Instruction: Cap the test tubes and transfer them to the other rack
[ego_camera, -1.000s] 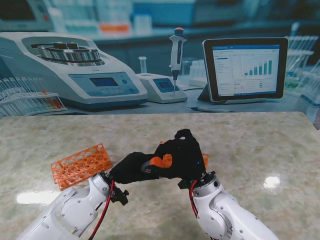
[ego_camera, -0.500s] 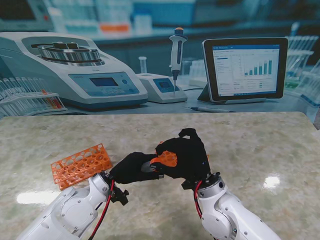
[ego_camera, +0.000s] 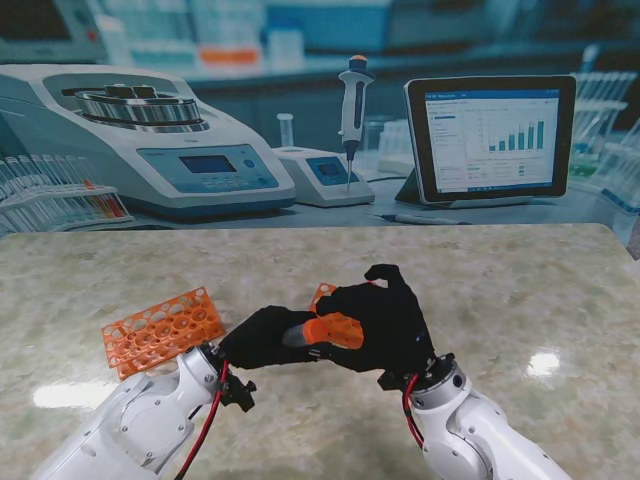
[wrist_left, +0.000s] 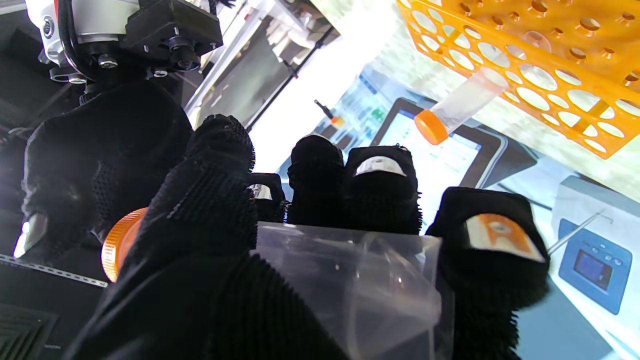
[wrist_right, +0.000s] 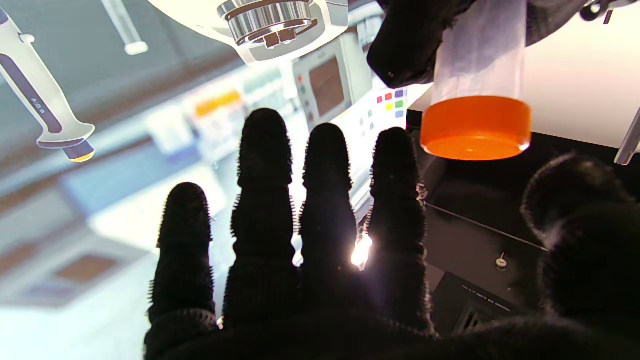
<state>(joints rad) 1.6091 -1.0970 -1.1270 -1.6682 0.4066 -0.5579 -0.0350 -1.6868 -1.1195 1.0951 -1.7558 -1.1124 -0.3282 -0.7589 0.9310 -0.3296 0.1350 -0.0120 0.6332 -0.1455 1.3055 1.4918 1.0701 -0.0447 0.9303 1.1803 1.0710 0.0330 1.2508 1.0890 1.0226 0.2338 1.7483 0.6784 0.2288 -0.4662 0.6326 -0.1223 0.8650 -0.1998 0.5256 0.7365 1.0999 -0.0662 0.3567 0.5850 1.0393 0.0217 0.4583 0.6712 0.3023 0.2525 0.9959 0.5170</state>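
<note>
L hand (ego_camera: 262, 338) is clamped round the tube (wrist_left: 350, 280), held sideways above the tabletop's near-middle, cap (ego_camera: 333, 330) pointing toward the R hand (ego_camera: 385, 318). The R wrist view shows the R hand's fingers (wrist_right: 327, 200) straight and apart, holding nothing, cap just beside them and not touching. My read: cap looks seated, so the step in hand is checking or finishing the twist, then racking.

To do it well:
- Keep the L grip on the tube body, w/ the cap end free.
- If the cap needs tightening, close R thumb + fingers squarely round the rim and turn about the tube's axis, no sideways push.
- Clear the R hand before the L arm swings, since they sit v. close.

Farther out, one rack (ego_camera: 162, 330) sits near the tabletop's left edge. The second rack (ego_camera: 322, 293) pokes out behind the hands, mid-table. The L wrist view shows a capped tube (wrist_left: 457, 107) standing in a rack (wrist_left: 550, 65); can't tell which one. Tip the held tube upright before lowering it into a hole.
</note>
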